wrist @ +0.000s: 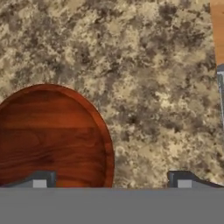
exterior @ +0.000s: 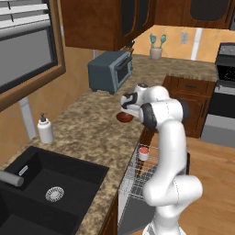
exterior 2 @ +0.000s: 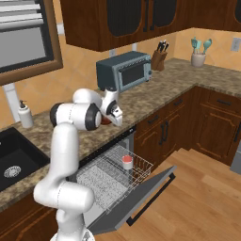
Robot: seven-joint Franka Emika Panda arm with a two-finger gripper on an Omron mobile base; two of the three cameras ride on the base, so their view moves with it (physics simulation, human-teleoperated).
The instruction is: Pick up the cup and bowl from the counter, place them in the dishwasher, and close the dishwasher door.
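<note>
Gripper [wrist: 111, 179] is hanging low over the counter [exterior: 87, 124] with fingers spread wide and nothing between them; one fingertip [wrist: 39, 178] is sitting over the bowl [wrist: 52, 135], the other over bare granite, so the jaws are straddling the bowl's near rim, probably lining up for a rim pinch, not a full-width grab. Bowl is resting upright on the counter near the front edge, just above the dishwasher [exterior 2: 110, 176], and looking empty. Dishwasher door [exterior 2: 141, 197] is lying dropped open, wire rack [exterior 2: 117, 172] pulled out over it. Cup [exterior 2: 127, 162] is already standing upright in the rack, toward its outer end. Judging from that, cup is done; bowl and door are remaining.
</note>
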